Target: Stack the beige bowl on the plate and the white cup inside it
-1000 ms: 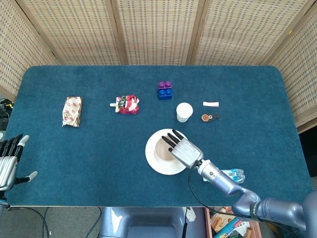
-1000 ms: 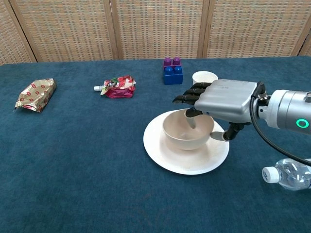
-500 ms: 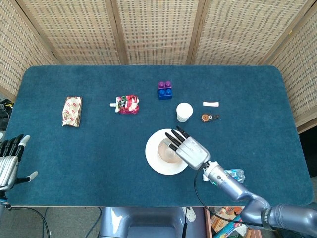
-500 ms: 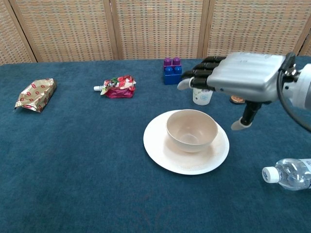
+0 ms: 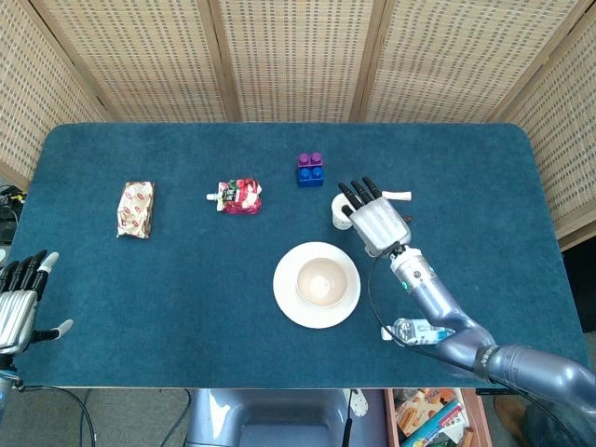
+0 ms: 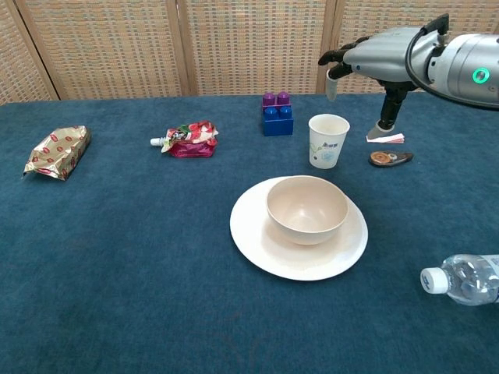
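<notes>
The beige bowl (image 5: 321, 280) (image 6: 307, 209) stands upright on the white plate (image 5: 289, 300) (image 6: 257, 248) near the table's front middle. The white cup (image 6: 327, 140) stands upright on the cloth just behind the plate; in the head view only its left edge (image 5: 337, 213) shows beside my right hand. My right hand (image 5: 375, 220) (image 6: 373, 56) hovers above and a little right of the cup, fingers apart and holding nothing. My left hand (image 5: 19, 298) rests open at the table's front left corner, far from everything.
A blue and purple block (image 5: 310, 170) (image 6: 277, 114) sits behind the cup. A pink pouch (image 5: 239, 196), a gold snack packet (image 5: 135, 209), a small white tube (image 6: 386, 139), a tape measure (image 6: 390, 158) and a lying water bottle (image 6: 466, 279) are spread on the blue table (image 5: 186, 279).
My right hand let go of the bowl on the plate, rose and moved back to hover over the white cup. The left hand stayed put.
</notes>
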`<state>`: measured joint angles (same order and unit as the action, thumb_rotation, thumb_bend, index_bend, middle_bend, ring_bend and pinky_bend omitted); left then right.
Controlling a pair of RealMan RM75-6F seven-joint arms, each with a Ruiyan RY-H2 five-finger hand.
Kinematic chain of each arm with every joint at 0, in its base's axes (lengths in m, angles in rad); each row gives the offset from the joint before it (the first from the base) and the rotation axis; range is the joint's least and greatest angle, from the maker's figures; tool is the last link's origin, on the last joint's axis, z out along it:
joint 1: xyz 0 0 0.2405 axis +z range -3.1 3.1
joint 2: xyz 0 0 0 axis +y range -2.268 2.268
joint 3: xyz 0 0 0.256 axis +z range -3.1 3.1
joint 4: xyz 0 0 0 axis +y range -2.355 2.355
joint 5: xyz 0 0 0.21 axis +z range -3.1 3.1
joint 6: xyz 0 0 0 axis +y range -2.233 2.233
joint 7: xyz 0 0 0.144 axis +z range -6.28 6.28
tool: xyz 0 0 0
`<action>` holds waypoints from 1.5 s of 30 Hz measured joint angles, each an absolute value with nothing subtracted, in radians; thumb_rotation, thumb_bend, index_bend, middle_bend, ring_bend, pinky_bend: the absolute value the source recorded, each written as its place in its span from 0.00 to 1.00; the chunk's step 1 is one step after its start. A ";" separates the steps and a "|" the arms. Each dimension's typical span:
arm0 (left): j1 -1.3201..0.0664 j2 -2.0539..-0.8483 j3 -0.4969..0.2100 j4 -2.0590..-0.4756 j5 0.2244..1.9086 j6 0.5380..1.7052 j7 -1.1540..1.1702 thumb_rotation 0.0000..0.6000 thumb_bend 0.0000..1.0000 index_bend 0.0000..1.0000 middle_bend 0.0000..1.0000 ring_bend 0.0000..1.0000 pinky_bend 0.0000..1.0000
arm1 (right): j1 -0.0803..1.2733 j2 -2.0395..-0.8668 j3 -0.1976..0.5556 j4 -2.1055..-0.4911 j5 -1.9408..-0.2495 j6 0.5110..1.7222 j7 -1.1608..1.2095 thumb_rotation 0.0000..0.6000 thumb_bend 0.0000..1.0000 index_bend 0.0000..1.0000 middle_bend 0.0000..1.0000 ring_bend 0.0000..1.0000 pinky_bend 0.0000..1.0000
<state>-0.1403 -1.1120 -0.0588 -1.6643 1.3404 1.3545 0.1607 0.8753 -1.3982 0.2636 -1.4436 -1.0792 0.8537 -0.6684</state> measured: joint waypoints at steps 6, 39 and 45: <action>-0.147 -1.119 -0.066 -1.655 1.315 1.340 0.173 1.00 0.00 0.00 0.00 0.00 0.00 | 0.916 -1.487 0.264 -1.252 -1.070 0.804 -0.566 1.00 0.19 0.37 0.00 0.00 0.00; -0.170 -1.136 -0.078 -1.641 1.253 1.307 0.200 1.00 0.00 0.00 0.00 0.00 0.00 | 0.987 -1.712 0.208 -0.849 -1.206 0.711 -0.227 1.00 0.43 0.62 0.00 0.00 0.00; -0.169 -1.136 -0.073 -1.644 1.259 1.309 0.203 1.00 0.00 0.00 0.00 0.00 0.00 | 0.981 -1.686 0.206 -0.888 -1.238 0.742 -0.199 1.00 0.43 0.62 0.00 0.00 0.00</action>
